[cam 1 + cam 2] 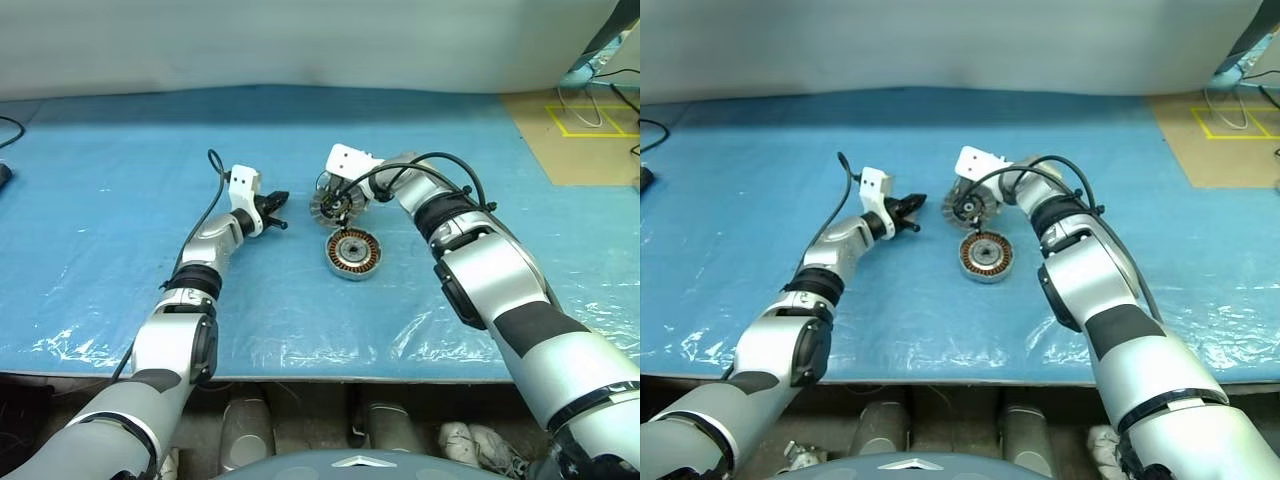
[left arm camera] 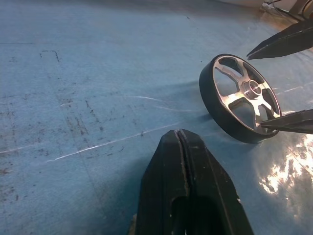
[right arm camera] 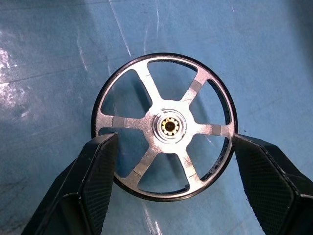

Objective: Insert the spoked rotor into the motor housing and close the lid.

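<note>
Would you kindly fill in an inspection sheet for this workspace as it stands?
Surface: blue plastic sheet, scuffed, wrinkled at the near edge.
Job's things: spoked wheel on edge in the right gripper; motor housing open-side up nearby.
Clutter: dark object at far left, unclear.
Grippers: left gripper shut, empty; right clamped across the wheel's rim.
Cables: black cable along each forearm.
Surroundings: pale wall; tan floor, yellow tape.

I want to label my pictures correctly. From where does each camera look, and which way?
Head cameras: from the head, forward and down over the blue table; both arms show.
Left wrist: along the shut left claw toward the wheel.
Right wrist: between the fingers of the right claw, at the wheel gripped by its rim.
Shared: both wrist views show the wheel and the right claw.
</note>
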You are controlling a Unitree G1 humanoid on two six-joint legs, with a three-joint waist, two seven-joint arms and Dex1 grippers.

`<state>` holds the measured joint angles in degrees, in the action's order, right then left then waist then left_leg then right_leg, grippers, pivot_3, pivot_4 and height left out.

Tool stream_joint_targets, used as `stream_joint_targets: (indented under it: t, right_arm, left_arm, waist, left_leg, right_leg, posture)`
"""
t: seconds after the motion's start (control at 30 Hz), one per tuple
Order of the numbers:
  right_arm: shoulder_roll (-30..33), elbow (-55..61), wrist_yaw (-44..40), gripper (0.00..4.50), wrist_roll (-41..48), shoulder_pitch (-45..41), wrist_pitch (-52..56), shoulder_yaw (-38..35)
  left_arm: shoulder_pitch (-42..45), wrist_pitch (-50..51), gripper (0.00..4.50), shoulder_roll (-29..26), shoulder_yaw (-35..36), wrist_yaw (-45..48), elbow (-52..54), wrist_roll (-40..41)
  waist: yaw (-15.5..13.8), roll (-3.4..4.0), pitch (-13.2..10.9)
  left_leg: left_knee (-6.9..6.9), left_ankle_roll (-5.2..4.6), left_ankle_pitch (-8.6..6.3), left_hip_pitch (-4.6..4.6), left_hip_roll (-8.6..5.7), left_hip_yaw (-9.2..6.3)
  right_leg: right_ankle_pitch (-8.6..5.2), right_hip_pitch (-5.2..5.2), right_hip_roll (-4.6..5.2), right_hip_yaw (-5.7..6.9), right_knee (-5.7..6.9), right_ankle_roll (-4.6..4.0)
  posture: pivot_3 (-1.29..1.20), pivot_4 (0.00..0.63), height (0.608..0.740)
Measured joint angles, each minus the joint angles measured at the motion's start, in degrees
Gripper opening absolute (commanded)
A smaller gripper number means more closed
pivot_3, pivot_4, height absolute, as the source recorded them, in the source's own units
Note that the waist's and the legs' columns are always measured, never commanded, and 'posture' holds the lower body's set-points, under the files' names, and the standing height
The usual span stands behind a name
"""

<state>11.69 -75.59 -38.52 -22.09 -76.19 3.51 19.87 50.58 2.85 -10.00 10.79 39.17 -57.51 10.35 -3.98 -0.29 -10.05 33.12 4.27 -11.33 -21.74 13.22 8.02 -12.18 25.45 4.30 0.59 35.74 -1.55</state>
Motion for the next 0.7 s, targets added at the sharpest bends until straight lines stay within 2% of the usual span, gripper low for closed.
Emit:
stream_joint_targets:
  t: [0.03,0.13,0.37,0.7]
  right_arm:
    - [-0.1,0.0,0.0,3.89,0.0,0.0,0.0,0.0]
    - [-0.2,0.0,0.0,3.29,0.0,0.0,0.0,-0.1]
    - [0.0,0.0,-1.3,0.89,-0.2,0.6,0.1,-0.1]
    - [0.6,1.0,-1.6,0.85,0.0,1.5,0.8,-0.8]
  left_arm:
    - [0.0,0.0,0.00,0.1,-0.1,0.0,0.0,0.0]
    - [0.0,0.0,0.00,0.1,-0.1,0.0,0.0,0.0]
    - [0.0,0.1,0.00,0.1,-0.2,-0.1,0.3,0.0]
    - [-0.6,-0.1,0.00,0.3,-2.1,0.6,1.0,-0.2]
  waist:
    - [0.0,0.00,0.0]
    - [0.0,0.00,0.0]
    - [0.0,0.00,0.0]
    - [0.0,0.00,0.0]
  left_leg:
    - [0.00,0.00,0.00,0.00,0.00,0.00]
    - [0.00,0.00,0.00,0.00,0.00,0.00]
    - [0.00,0.00,0.00,0.01,0.02,0.00]
    - [0.06,-0.01,0.00,0.04,0.02,0.01]
  right_leg:
    - [0.00,0.00,0.00,0.00,0.00,0.00]
    - [0.00,0.00,0.00,0.00,0.00,0.00]
    - [-0.01,0.00,-0.01,0.01,0.01,-0.02]
    - [0.00,-0.01,0.00,0.00,0.07,-0.05]
  posture:
    - [0.00,0.150,0.740]
    - [0.00,0.150,0.740]
    - [0.00,0.150,0.740]
    - [0.00,0.150,0.740]
